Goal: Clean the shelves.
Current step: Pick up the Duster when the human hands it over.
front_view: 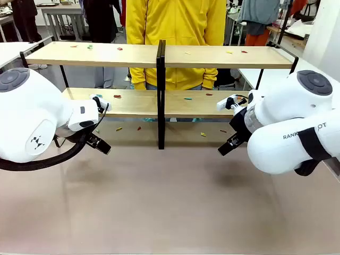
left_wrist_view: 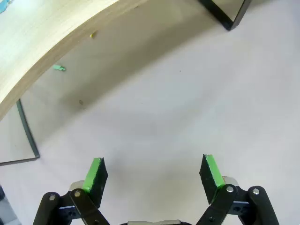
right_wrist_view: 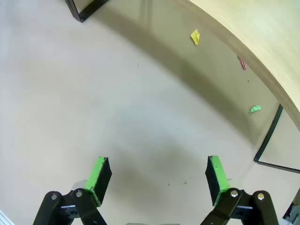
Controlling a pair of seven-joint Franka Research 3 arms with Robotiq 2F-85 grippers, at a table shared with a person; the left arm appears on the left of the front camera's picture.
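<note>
The shelves stretch across the upper half of the front view: two long wooden boards in a black frame, with a person in a yellow top standing behind. About six small coloured scraps lie on the top board, about four on the lower one, and about six more on the tabletop beneath it. The left tool hangs at middle left and the right tool at middle right. Both are just in front of the shelves without touching, fingers spread wide, holding nothing.
</note>
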